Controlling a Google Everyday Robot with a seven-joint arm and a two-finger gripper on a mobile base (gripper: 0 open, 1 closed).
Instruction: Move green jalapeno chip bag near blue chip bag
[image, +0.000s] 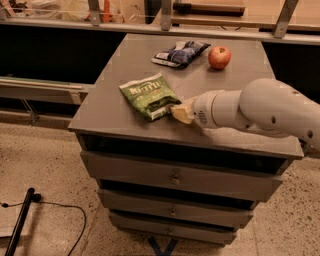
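Camera view: arm (265, 107) stretched low, tool (180, 111) at corner of green jalapeno chip bag (147, 95), grip unclear.

Claw (181, 112) at green chip bag (149, 96)

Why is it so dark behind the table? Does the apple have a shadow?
Camera view: dim warm light, black shadow behind the table; the apple casts a small shadow; the gripper, beside the green jalapeno chip bag, looks pale yellow.
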